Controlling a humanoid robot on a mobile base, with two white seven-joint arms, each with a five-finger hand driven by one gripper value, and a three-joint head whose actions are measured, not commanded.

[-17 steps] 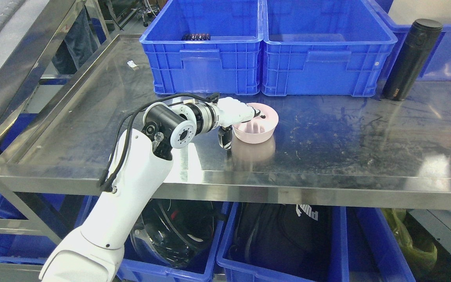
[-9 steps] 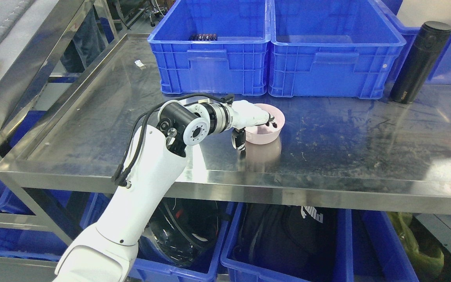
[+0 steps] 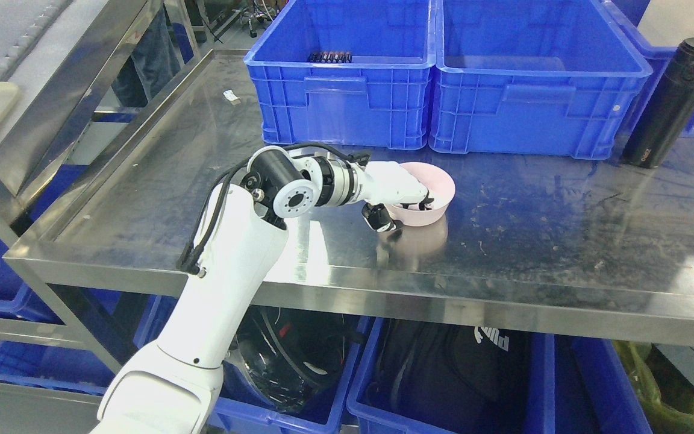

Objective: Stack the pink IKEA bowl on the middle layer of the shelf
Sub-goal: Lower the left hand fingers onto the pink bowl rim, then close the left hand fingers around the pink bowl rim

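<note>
Pink bowl (image 3: 428, 193) on the steel shelf (image 3: 534, 235), the left hand closing on its near-left rim: fingers inside, thumb outside. Probably light, rigid, slick plastic; a rim grip suits it. 2 blue crates (image 3: 443, 78) stand just beyond the hand; open room lies to its right, shelf edge nearer.

Glossy white left arm (image 3: 220, 271), black elbow joint (image 3: 271, 169), silver wrist ring, looping black cables (image 3: 205, 223), black-tipped fingers (image 3: 425, 202)
</note>
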